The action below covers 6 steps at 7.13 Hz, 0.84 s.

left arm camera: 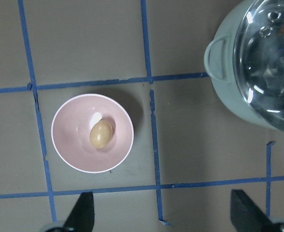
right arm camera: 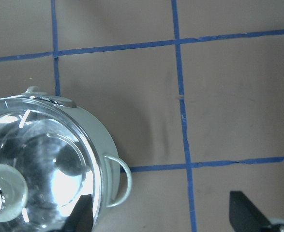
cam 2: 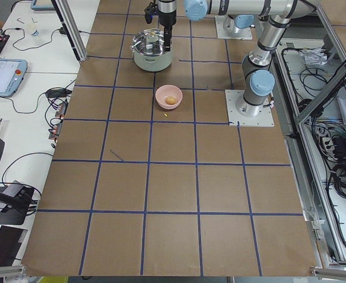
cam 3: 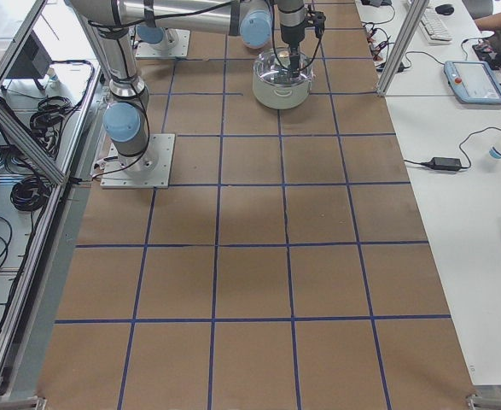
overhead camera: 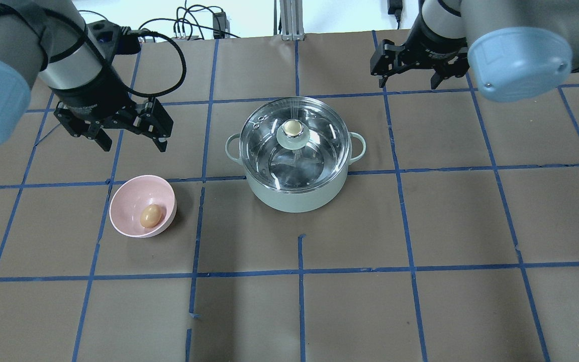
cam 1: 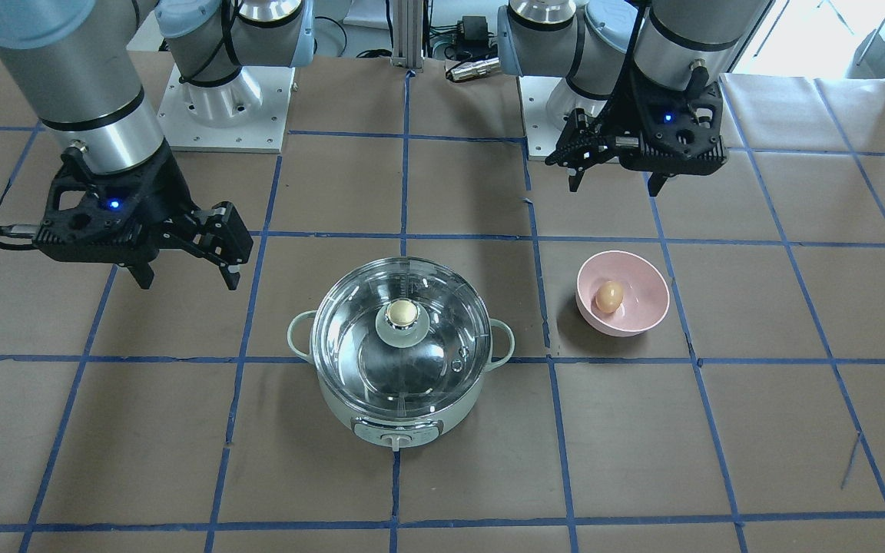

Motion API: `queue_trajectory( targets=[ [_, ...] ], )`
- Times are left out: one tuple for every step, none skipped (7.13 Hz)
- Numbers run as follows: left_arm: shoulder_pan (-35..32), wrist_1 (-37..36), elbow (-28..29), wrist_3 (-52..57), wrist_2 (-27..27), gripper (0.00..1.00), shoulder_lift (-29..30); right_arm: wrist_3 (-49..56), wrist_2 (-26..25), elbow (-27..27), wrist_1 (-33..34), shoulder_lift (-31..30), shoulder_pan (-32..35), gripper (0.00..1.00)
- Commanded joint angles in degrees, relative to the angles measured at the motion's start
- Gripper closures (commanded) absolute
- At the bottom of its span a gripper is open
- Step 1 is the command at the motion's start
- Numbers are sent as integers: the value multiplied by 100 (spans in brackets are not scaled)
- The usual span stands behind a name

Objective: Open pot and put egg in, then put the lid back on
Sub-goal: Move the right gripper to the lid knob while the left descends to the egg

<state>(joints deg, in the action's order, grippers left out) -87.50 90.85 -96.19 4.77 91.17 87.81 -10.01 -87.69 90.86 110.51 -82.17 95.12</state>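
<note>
The pale mint-green pot (cam 1: 339, 405) stands mid-table with the clear glass lid (cam 1: 431, 365) on it, beige knob (cam 1: 402, 312) up. It also shows in the overhead view (overhead camera: 294, 200) with the lid (overhead camera: 319, 151) seated. The tan-brown egg (cam 1: 609, 296) lies in a pink bowl (cam 1: 646, 319); in the overhead view the egg (overhead camera: 151, 215) is left of the pot. My left gripper (overhead camera: 132, 143) is open and empty, above the table behind the bowl; its wrist view shows the egg (left arm camera: 101, 134) below. My right gripper (overhead camera: 410, 80) is open and empty, behind and right of the pot (right arm camera: 98, 140).
The table is brown paper with a blue tape grid. Both arm base plates (cam 1: 223, 107) stand at the robot's edge. The side views show cables, tablets and devices on side tables (cam 2: 5, 73) beyond the table's far edge.
</note>
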Motion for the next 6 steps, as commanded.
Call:
queue_trajectory(
  targets=[
    [548, -415, -775, 487, 15, 1, 0, -1312, -72, -59, 565, 480, 907, 0],
    [698, -1054, -1300, 594, 6, 1, 8, -1684, -81, -216, 620, 735, 1199, 0],
    [926, -1913, -1941, 995, 76, 2, 35, -1836, -81, -305, 664, 937, 1419, 0],
    [1119, -2601, -2461, 1199, 68, 2, 70, -1890, -81, -306, 795, 1114, 1578, 0],
    [1191, -3130, -2666, 1375, 50, 2, 148, -1942, -81, -297, 840, 1194, 1632, 0],
    [1192, -3431, -2677, 1368, 33, 2, 384, -1943, -81, -288, 858, 1229, 1658, 0]
  ],
)
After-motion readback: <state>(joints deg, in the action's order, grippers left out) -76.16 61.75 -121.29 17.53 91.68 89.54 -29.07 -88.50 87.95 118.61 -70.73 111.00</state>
